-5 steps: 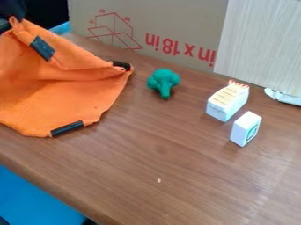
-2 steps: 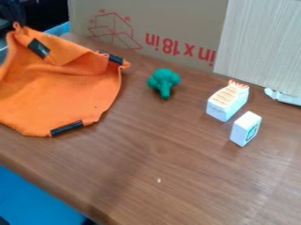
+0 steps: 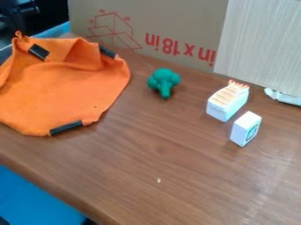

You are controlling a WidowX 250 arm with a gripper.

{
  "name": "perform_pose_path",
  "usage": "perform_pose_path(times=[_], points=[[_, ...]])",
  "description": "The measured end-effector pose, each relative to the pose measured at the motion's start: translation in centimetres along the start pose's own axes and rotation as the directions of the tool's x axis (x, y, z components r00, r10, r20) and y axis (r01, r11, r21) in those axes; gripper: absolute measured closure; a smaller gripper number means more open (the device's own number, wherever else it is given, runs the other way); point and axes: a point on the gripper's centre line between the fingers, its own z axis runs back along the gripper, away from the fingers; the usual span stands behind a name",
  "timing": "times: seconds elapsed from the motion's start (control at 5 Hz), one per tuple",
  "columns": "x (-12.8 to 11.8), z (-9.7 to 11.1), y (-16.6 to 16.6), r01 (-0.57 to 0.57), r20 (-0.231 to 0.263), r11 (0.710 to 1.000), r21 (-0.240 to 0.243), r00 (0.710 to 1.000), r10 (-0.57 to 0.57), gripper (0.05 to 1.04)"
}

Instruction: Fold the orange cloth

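While the gripper (image 3: 21, 13) is at the upper left, just above the peaked far corner of the orange cloth (image 3: 64, 94), I can't tell whether it's released, clenched or grasping that corner. Cloth is on the left part of the wooden table (image 3: 194, 176), running out of view at the left edge. Far side is bunched up, with a raised fold and creases; near part lies flatter. Three dark patches on it: one by the far left corner (image 3: 38, 52), one at the far right edge (image 3: 108, 52), one along the near edge (image 3: 66, 128). Green toy broccoli (image 3: 163, 82) is right of the cloth, near it, not touching. Further right, well apart from the cloth: white block with a striped top (image 3: 226, 102), and a smaller white block (image 3: 245, 128) just beside it, nearer the camera. Behind: cardboard with red print (image 3: 176, 26), pale ribbed panel (image 3: 262, 39) to its right. Blue surface (image 3: 35, 197) below the table edge, lower left.
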Motion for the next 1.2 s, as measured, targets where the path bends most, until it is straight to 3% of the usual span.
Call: perform_pose_path(times=[0.2, 0.4, 0.6, 0.8, 1.0, 1.2], points=[[-0.4, -1.8, 0.3, 0.030, 0.022, 0.999, 0.016, 0.999, -0.031, 0.879], [-1.1, 0.9, -0.5, 0.112, 0.162, 0.993, 0.025, 0.980, -0.115, 0.652], [-2.4, 3.1, -2.1, 0.197, 0.310, 0.979, 0.043, 0.929, -0.201, 0.366], [-3.6, 4.2, -2.7, 0.227, 0.408, 0.973, 0.040, 0.885, -0.223, 0.119], [-5.0, 6.2, -3.3, 0.285, 0.463, 0.958, 0.027, 0.846, -0.265, 0.082], [-8.2, 8.3, -3.5, 0.367, 0.454, 0.930, 0.009, 0.827, -0.331, 0.083]])
